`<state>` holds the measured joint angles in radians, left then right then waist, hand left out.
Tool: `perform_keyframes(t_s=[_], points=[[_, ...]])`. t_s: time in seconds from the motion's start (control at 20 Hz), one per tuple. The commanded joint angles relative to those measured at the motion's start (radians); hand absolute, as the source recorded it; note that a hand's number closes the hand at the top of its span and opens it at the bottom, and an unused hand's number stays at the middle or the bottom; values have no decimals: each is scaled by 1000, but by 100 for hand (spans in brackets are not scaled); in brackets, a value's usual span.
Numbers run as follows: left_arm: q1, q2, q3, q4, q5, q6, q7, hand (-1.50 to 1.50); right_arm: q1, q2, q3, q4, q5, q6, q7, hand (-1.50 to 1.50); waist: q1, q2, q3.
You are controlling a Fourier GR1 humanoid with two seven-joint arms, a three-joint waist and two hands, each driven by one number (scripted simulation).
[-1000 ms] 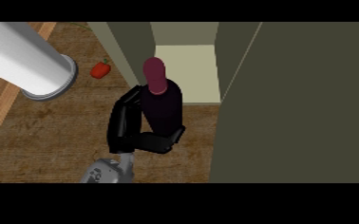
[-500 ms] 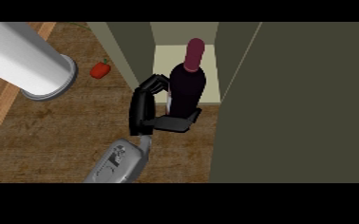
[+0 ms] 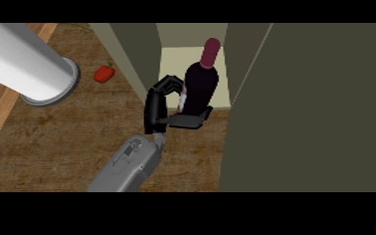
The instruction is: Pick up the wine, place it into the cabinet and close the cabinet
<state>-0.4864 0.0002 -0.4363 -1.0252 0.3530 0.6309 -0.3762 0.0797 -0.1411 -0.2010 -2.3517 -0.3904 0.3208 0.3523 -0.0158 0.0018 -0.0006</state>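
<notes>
Right of our left hand (image 3: 155,110), we are gripping the wine (image 3: 200,85) in curled fingers, long axis upright, neck topmost, at the cabinet (image 3: 140,50) opening.

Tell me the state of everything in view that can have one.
Cabinet: open, its door swung out at the right.
Wine: neck up, at the cabinet's mouth, not yet released.
Hand: shut on the wine.
Pepper: lying on the counter, apart from the hand.
</notes>
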Motion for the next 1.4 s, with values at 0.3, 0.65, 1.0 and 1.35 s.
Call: perform_keyframes(t_s=[0.3, 0.65, 1.0, 1.35], points=[[-119, 0, -3, 161, 145, -26, -119, 150, 48, 21, -33, -1, -60, 41, -24, -150, 3, -1, 0], [-279, 0, 8, 444, 326, -135, -250, 150, -44, 18, -19, 45, -62, 8, -10, -150, -22, 8, -1], [-448, 0, 98, 588, 338, -179, -184, 150, -3, -16, -60, -5, -142, 28, 30, -150, -11, 4, 0], [-574, 0, 13, 752, 345, -94, -147, 150, -68, 6, -4, 3, -78, 4, 15, -150, -52, 17, -1]])
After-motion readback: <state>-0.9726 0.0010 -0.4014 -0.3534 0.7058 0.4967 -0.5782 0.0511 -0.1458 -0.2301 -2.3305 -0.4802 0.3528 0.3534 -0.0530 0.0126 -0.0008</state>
